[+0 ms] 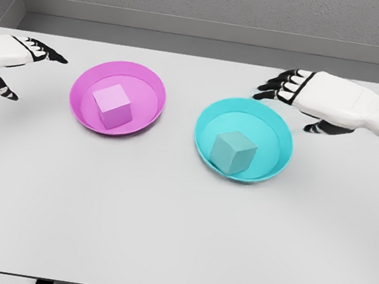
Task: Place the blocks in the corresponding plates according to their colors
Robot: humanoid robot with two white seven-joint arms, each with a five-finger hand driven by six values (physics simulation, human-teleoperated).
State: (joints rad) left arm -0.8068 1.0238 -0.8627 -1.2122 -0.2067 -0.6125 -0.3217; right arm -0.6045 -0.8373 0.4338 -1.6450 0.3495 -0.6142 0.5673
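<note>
A white table (pixel 161 238) holds two shallow plates side by side. The pink plate (pixel 80 108) on the left has a pink block (pixel 113 105) resting inside it. The teal plate (pixel 271 165) on the right has a teal block (pixel 233 151) inside it. The left hand (pixel 9 61) hovers left of the pink plate, fingers spread. The right hand (pixel 310 97) hovers just behind the teal plate, fingers spread, holding nothing.
</note>
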